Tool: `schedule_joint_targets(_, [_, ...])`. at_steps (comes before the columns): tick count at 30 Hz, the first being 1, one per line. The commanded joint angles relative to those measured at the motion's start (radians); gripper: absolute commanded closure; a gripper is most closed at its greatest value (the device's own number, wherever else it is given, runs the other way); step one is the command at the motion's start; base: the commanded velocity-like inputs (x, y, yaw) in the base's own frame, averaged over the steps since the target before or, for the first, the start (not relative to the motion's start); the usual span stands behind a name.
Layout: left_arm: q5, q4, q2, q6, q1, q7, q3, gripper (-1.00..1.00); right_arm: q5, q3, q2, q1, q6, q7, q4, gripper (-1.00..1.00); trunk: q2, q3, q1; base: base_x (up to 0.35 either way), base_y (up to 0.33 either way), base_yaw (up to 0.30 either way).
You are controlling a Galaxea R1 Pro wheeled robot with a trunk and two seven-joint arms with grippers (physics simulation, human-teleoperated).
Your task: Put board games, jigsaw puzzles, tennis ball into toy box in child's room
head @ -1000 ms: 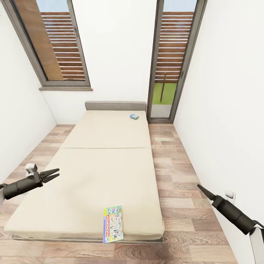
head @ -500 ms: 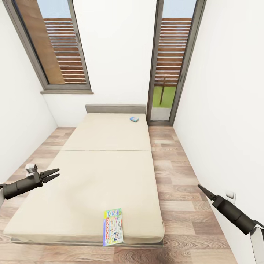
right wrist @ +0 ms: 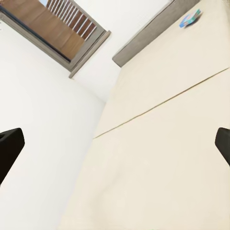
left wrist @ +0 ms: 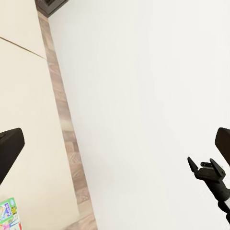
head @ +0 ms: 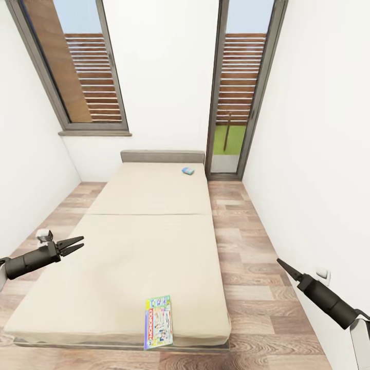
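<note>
White walls and plank floor framed the bed (head: 128,246); the view had tilted since earlier. A multicolour board game (head: 158,321), lettered MONOPOLY, lay at the near edge, a small blue one (head: 188,170) by the headboard (head: 162,155). The left gripper (head: 72,245) stood slightly parted and empty, the right gripper (head: 281,264) open.

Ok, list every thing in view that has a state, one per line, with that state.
Multicolour board game: flat on the bed's near end, ungripped.
Small blue board game: lying near the headboard, ungripped.
Bed: bare mattress, no bedding.
Left gripper: open, empty.
Right gripper: open, empty.
</note>
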Motion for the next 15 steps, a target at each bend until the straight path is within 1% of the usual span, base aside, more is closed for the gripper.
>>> schedule_joint_targets(1, [0.001,0.0,0.0,0.011,-0.001,-0.003,0.0,-1.0,-0.004,-0.001,0.0,-0.001,0.008,0.002,0.0,-1.0,-0.002,0.0,0.001,0.0,0.0,0.0])
schedule_joint_targets(15, [0.001,0.0,-0.001,0.011,-0.001,-0.003,0.0,-1.0,0.0,-0.001,0.004,-0.001,0.007,0.0,0.0,-1.0,-0.002,0.023,0.001,0.0,0.0,0.0])
